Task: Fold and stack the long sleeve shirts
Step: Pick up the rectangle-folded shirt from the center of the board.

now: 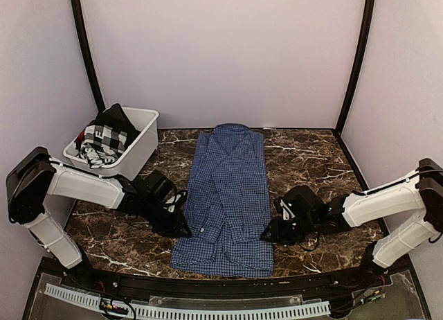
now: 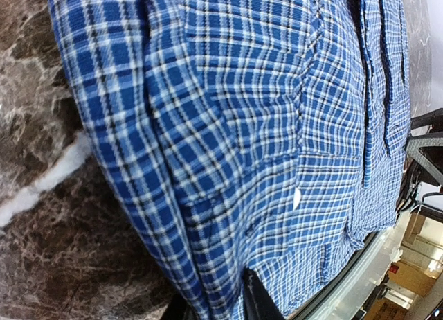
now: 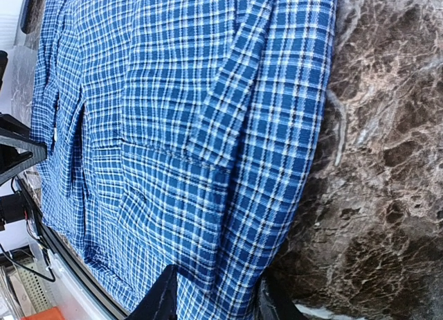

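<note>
A blue checked long sleeve shirt (image 1: 228, 195) lies flat on the dark marble table, collar at the far end, sleeves folded in so it forms a long narrow strip. My left gripper (image 1: 183, 226) is at its left edge near the hem. In the left wrist view (image 2: 214, 307) its fingers (image 2: 256, 299) are apart and straddle the folded edge of the shirt (image 2: 263, 126). My right gripper (image 1: 270, 233) is at the right edge opposite. In the right wrist view (image 3: 218, 305) its fingers (image 3: 163, 299) are also apart, with the folded edge of the shirt (image 3: 180, 126) between them.
A white plastic bin (image 1: 143, 141) at the back left holds more crumpled clothes (image 1: 104, 136), black and white checked. Bare marble table (image 1: 311, 167) lies on both sides of the shirt. A black rail and a white perforated strip run along the near edge (image 1: 208, 309).
</note>
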You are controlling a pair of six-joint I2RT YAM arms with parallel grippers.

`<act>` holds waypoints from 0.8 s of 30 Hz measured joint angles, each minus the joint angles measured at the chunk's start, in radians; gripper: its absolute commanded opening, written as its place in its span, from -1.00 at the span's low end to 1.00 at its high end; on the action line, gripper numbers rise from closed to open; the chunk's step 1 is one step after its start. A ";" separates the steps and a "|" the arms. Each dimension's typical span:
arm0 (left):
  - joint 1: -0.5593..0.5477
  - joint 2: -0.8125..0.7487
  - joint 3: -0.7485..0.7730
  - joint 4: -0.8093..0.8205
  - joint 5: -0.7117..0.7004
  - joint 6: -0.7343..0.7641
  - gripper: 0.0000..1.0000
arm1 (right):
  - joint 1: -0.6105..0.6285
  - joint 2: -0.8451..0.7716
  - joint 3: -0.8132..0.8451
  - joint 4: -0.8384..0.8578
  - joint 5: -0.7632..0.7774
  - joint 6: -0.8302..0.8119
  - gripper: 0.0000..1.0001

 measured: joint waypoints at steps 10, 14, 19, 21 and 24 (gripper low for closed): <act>-0.002 0.000 -0.004 0.002 0.004 -0.022 -0.78 | -0.006 -0.002 -0.024 0.050 -0.007 0.025 -0.73; -0.002 -0.011 -0.004 0.002 0.007 -0.022 -0.84 | -0.007 -0.007 -0.024 0.063 -0.007 0.029 -0.96; -0.002 -0.060 0.001 0.002 0.017 -0.026 -0.94 | -0.013 -0.040 -0.006 0.058 -0.004 0.025 -1.00; -0.002 -0.074 0.008 0.005 0.032 -0.033 -0.96 | -0.017 -0.055 0.009 0.056 -0.005 0.024 -1.00; 0.006 -0.092 0.008 0.019 0.059 -0.050 -0.98 | -0.034 -0.074 0.031 0.057 -0.005 0.019 -1.00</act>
